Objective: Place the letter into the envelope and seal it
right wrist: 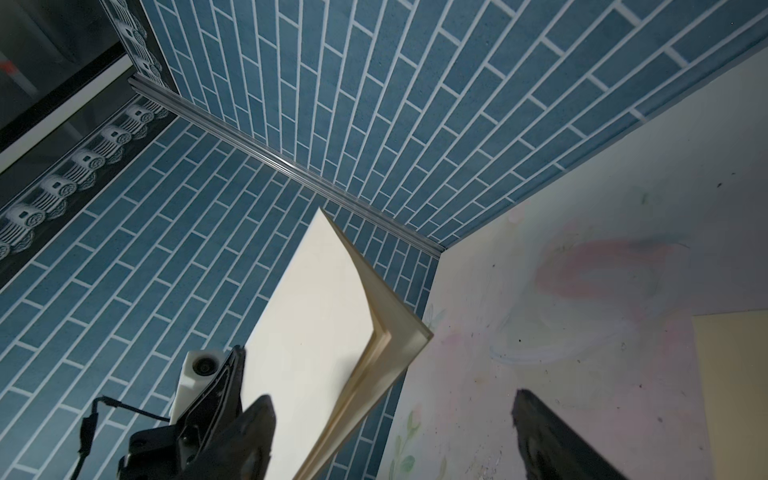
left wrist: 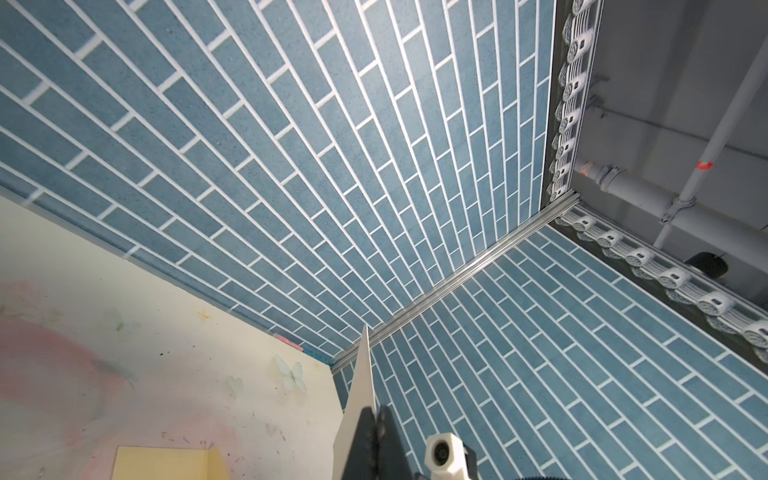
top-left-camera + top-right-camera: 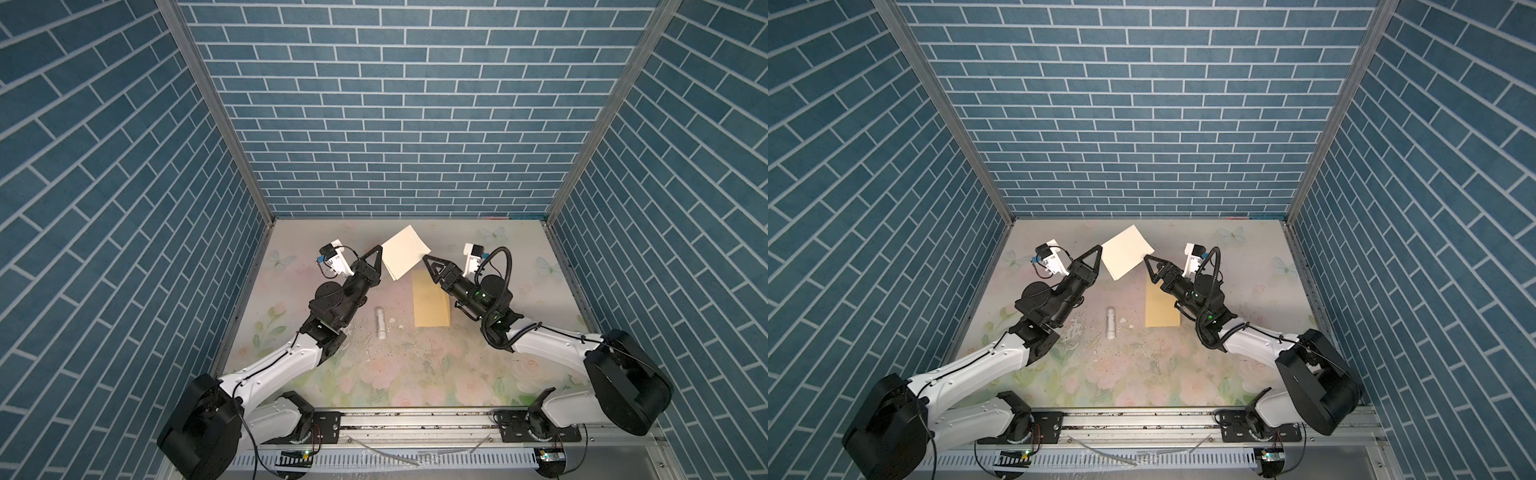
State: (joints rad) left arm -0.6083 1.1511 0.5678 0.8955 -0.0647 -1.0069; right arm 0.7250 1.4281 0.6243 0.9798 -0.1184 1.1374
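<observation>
Left wrist view is showing you the left gripper (image 2: 376, 419) pinching shut on one edge of the letter (image 2: 361, 386), with the paper rising edge-on between the black fingers. In both top views that gripper (image 3: 379, 249) is holding the letter (image 3: 405, 251) up in the air over the far half of the table (image 3: 374, 374), and the sheet is hanging tilted with its plain cream side facing the camera. Your left arm is gripping it at the corner nearest that arm.

Your right gripper (image 1: 390, 397) is standing wide open in the right wrist view. Its two dark fingers (image 1: 257, 432) are sitting far apart, and the folded letter (image 1: 324, 332) is showing its stacked layers between them. In a top view the tip of the right gripper (image 3: 428, 261) is sitting just beside the letter's opposite corner; whether it is touching the paper, you cannot tell.

The envelope (image 3: 430, 303) is lying flat on the table, nearer to the arm bases than the raised letter, and its right edge is passing under the right arm's wrist. The right wrist view is catching it (image 1: 731, 395) at the frame's edge, and the left wrist view is catching one end (image 2: 166, 461). A small silver cylinder (image 3: 380, 323) is lying on the table to the left of the envelope, apart from it.
</observation>
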